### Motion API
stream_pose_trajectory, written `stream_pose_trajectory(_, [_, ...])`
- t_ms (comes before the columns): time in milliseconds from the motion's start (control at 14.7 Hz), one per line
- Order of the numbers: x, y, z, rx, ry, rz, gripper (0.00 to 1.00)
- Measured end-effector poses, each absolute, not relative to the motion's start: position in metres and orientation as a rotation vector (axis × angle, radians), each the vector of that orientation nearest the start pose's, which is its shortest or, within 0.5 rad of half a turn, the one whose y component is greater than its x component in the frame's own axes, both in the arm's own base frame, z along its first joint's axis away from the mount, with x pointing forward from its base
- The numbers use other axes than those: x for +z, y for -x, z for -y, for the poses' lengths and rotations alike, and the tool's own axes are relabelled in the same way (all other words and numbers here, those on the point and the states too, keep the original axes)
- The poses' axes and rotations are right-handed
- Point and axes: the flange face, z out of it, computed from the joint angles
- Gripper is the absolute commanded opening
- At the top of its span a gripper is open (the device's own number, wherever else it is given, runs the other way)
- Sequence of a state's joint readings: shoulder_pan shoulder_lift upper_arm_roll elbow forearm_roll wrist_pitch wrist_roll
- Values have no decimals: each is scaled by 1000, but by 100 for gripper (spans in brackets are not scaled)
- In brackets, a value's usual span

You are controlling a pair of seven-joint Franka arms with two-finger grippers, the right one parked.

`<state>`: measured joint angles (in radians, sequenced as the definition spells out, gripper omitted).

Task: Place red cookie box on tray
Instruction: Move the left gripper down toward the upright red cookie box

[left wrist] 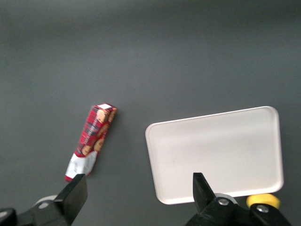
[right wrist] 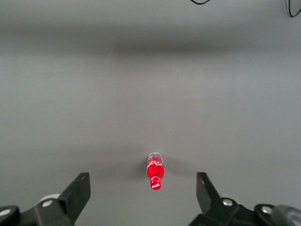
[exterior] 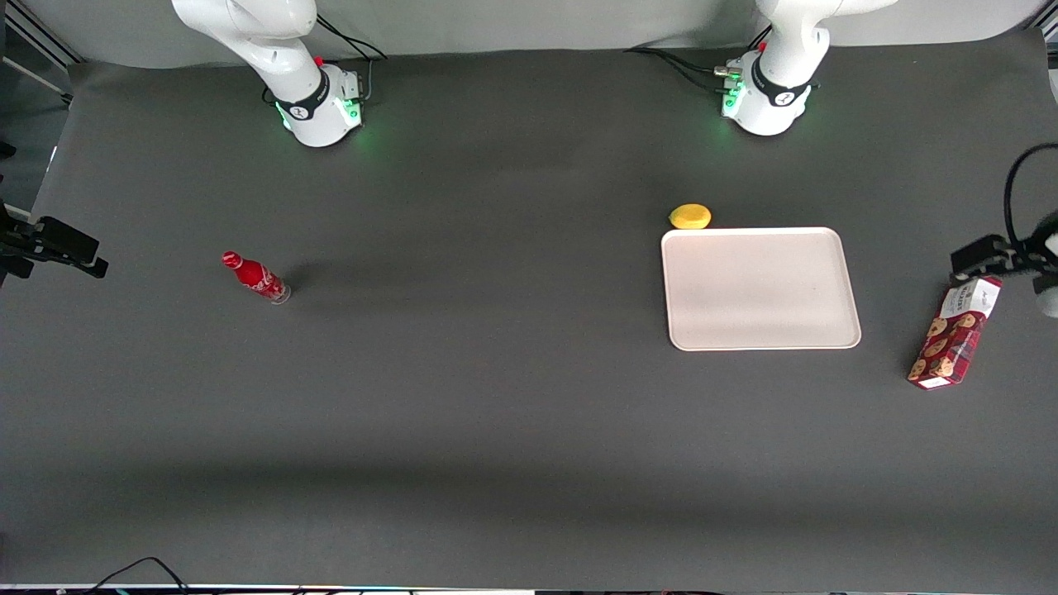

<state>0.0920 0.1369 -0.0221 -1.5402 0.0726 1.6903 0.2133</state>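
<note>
The red cookie box [exterior: 955,333] lies flat on the dark table, beside the tray [exterior: 759,287] and toward the working arm's end of the table. The tray is cream-white and holds nothing. The left arm's gripper [exterior: 979,256] hangs high above the table, over the box's white-labelled end that is farther from the front camera. In the left wrist view the gripper [left wrist: 138,181] is wide open and empty. Between its fingers shows the bare table that separates the box [left wrist: 94,140] from the tray [left wrist: 216,153].
A yellow lemon [exterior: 689,216] sits just off the tray's rim, farther from the front camera, and also shows in the left wrist view [left wrist: 263,201]. A small red bottle [exterior: 255,278] stands toward the parked arm's end of the table.
</note>
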Motion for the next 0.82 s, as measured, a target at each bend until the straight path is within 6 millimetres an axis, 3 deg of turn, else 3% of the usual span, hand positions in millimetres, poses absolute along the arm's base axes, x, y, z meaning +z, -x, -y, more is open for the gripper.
stream_pose_trajectory(204, [519,-621,-124,21,3028,-429,100])
stream_pose_trajectory(408, [465,-625,-195,83,2998,-534,100])
stream_pose_trajectory(816, [344,-617,-244,157,2964,-837,100])
